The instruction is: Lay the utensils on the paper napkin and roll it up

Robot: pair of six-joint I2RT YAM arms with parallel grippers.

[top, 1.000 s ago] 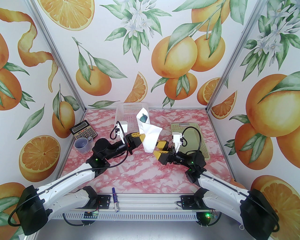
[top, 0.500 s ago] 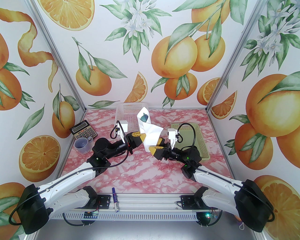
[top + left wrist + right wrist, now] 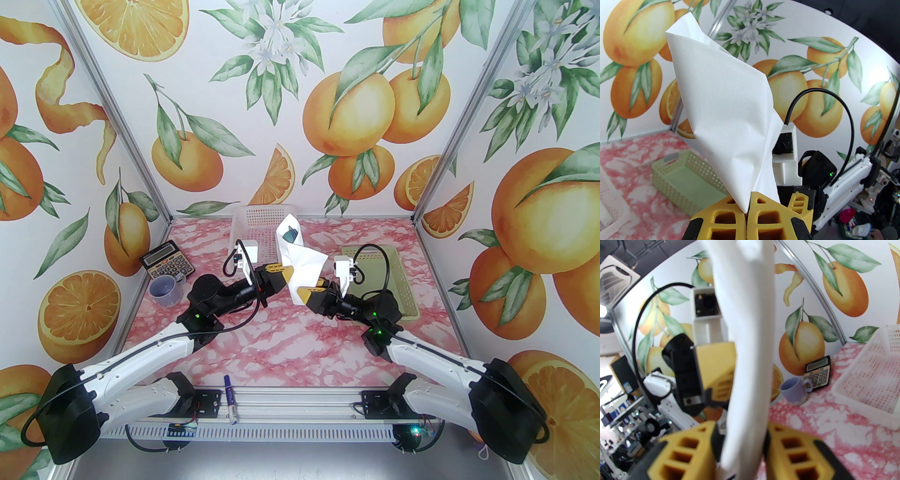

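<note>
1. Marker (image 3: 230, 398): slim pen with a blue cap. It lies on the grooved metal rail at the table's near edge, well in front of the white basket (image 3: 262, 220).

2. Table (image 3: 281, 337): flat top with a glossy pink-and-white marbled pattern.

3. Left gripper (image 3: 287, 274): two yellow ribbed plastic fingers with black pads, just in front of the white basket. On its wrist camera the left gripper (image 3: 747, 211) has its fingers pressed together, pinching the lower tip of the napkin (image 3: 724, 105).

4. Right gripper (image 3: 310, 289): same build, in front of the white basket and to its right. On its wrist camera the right gripper (image 3: 740, 434) has one finger on each side of the napkin (image 3: 747, 333), and both pads meet the paper.

5. Napkin (image 3: 300, 267): thin matte white paper, creased and wrapped into a loose cone. Held off the table between both grippers, it rises from them towards the white basket's front right corner.

6. Cutlery (image 3: 290, 234): dark teal plastic tips showing in the cone's open top. Which pieces they are cannot be told.

7. Mug (image 3: 164, 288): rounded, pale lilac and glazed, with its handle facing the basket. It stands left of the white basket and nearer.

8. Calculator (image 3: 168, 266): dark slab with pale keys, tilted, left of the white basket.

9. Green basket (image 3: 405, 290): pale green perforated plastic, rectangular, right of the white basket.

10. White basket: perforated plastic mesh, rectangular, against the far wall.
</note>
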